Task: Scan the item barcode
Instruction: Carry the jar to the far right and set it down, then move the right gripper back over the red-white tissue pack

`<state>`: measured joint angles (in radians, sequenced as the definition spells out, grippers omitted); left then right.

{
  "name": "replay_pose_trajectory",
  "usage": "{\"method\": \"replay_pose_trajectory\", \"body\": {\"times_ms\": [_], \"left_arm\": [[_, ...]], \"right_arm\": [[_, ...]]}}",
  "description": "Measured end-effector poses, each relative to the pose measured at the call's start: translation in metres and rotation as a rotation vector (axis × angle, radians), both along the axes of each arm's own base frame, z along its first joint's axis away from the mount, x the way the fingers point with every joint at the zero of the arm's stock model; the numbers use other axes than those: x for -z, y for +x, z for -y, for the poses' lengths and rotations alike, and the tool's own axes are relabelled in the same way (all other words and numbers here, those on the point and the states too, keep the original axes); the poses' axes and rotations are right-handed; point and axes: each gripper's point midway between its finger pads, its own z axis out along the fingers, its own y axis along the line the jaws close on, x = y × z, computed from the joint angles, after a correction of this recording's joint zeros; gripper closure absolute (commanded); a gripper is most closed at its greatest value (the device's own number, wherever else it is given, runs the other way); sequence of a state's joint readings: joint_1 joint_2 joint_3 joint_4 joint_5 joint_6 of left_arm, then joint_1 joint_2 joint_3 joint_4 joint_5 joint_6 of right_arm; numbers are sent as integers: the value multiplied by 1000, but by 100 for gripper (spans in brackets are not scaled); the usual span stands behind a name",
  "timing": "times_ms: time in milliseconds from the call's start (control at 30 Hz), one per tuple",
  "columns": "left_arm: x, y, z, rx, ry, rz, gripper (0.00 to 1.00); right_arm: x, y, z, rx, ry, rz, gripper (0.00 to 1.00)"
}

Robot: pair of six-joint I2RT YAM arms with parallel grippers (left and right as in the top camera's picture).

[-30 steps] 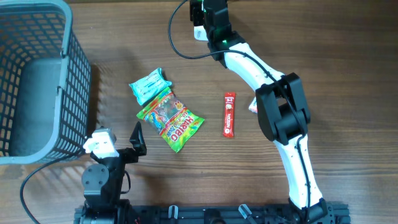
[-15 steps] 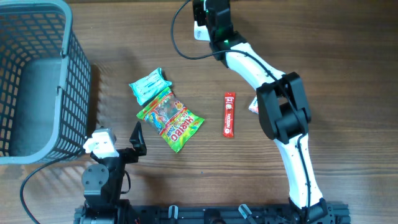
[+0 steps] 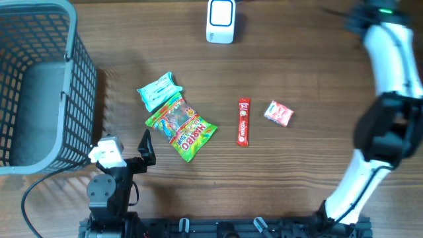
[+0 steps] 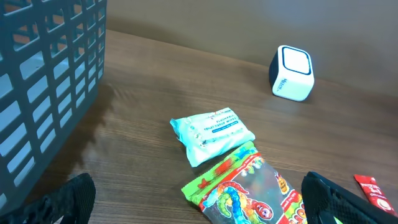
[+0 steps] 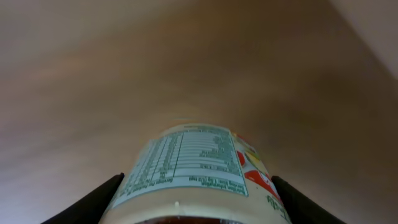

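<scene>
My left claw (image 4: 205, 208) gapes wide at the table's (image 3: 317, 165) near edge; my right claw (image 5: 196, 202), at the far-right corner, clamps a bottle (image 5: 193, 165).

The brown wooden desk (image 3: 297, 53) has a big grey basket (image 3: 82, 99) at its far left corner. A white scanner (image 3: 220, 21) sits by the far edge. In the middle lies a blue-green pack (image 3: 158, 91), touching a bright candy bag (image 3: 180, 127). A red stick pack (image 3: 244, 121) and a small pink packet (image 3: 279, 113) lie toward the right edge.
</scene>
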<state>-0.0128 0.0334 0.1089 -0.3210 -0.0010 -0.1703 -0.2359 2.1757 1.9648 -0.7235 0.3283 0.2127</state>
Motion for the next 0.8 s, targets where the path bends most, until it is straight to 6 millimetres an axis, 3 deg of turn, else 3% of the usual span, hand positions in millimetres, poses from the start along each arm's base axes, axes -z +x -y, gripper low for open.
{"method": "replay_pose_trajectory", "body": {"times_ms": [67, 133, 267, 367, 400, 467, 633, 733, 800], "left_arm": [[0, 0, 0, 0, 0, 0, 0], [0, 0, 0, 0, 0, 0, 0], [0, 0, 0, 0, 0, 0, 0], [0, 0, 0, 0, 0, 0, 0], [0, 0, 0, 0, 0, 0, 0], [0, 0, 0, 0, 0, 0, 0], [0, 0, 0, 0, 0, 0, 0], [0, 0, 0, 0, 0, 0, 0], [0, 0, 0, 0, 0, 0, 0]], "right_arm": [[16, -37, 60, 155, 68, -27, 41], [28, -67, 102, 276, 118, -27, 41], [54, -112, 158, 408, 170, -49, 39], [95, -146, 196, 473, 227, -97, 29], [105, -154, 201, 486, 245, -110, 25], [125, -166, 211, 493, 274, -132, 0], [123, -168, 225, 440, 296, -97, 0], [97, -154, 215, 381, 396, 7, 0], [51, -138, 204, 326, 449, 135, 0]]}}
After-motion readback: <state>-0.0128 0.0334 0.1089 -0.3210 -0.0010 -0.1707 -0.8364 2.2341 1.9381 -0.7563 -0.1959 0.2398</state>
